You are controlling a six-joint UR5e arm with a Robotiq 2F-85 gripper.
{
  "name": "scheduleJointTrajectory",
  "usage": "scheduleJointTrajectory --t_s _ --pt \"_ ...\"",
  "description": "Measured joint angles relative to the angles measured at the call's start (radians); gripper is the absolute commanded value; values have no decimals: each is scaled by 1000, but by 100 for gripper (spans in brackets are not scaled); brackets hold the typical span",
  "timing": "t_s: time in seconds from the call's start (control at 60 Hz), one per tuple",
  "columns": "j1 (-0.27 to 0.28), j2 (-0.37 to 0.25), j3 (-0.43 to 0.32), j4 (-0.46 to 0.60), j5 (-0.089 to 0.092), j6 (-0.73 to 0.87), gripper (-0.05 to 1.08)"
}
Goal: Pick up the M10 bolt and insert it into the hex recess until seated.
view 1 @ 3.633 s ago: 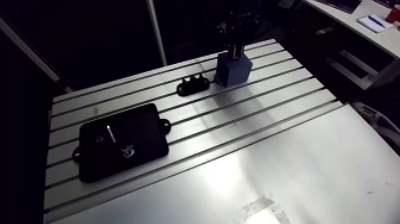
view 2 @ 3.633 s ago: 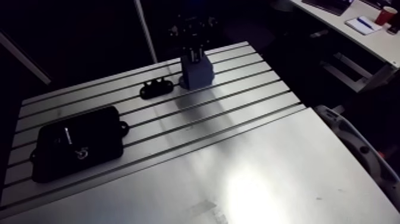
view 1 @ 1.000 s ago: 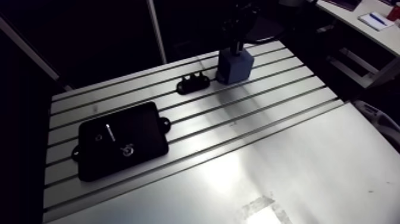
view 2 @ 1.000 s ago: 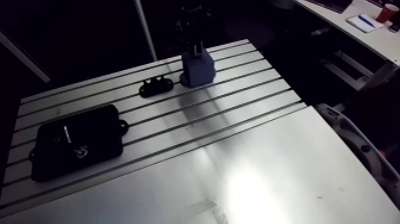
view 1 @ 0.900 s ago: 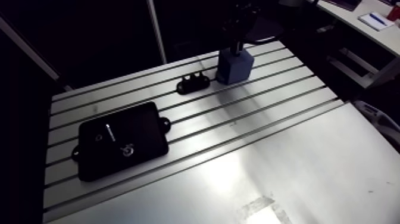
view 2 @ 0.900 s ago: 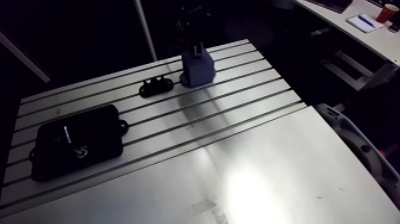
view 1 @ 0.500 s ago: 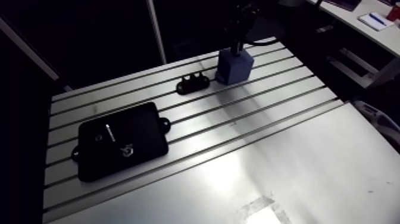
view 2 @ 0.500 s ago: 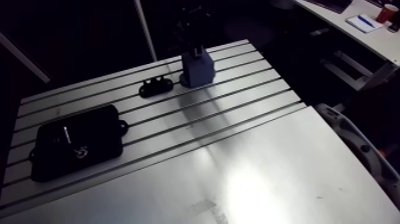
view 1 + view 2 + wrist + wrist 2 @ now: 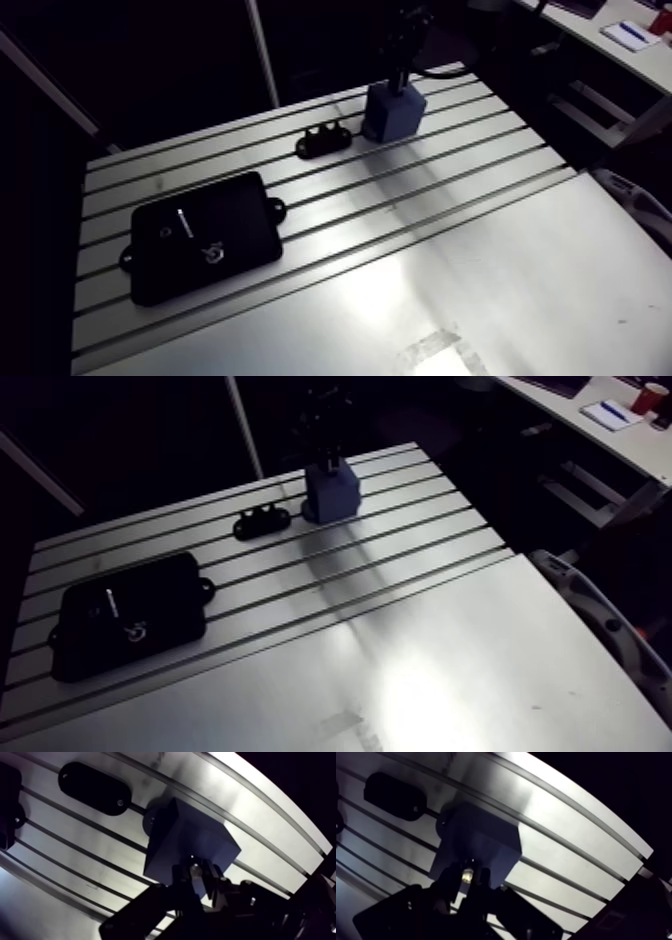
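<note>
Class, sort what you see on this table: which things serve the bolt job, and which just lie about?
In the job:
claw
M10 bolt gripped in it
blue block beneath

Lying about:
black oval fixture
black tray

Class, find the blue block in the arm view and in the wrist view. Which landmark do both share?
Arm view: blue block near the far edge of the table.
Wrist view: the block lies just ahead of the pincer.
Shared landmark: the black oval fixture beside the block.
</note>
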Motion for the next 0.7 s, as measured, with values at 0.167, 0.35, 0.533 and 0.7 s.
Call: scheduleJointTrajectory --t_s 0.167,0.35,0.533,0.7 --pt "0 0 0 3 0 -13 72" --pt "0 -1 1 5 -1 -24 56" --pt "0 -1 3 6 -3 -32 36" --pt "1 -1 4 5 -6 -39 36"
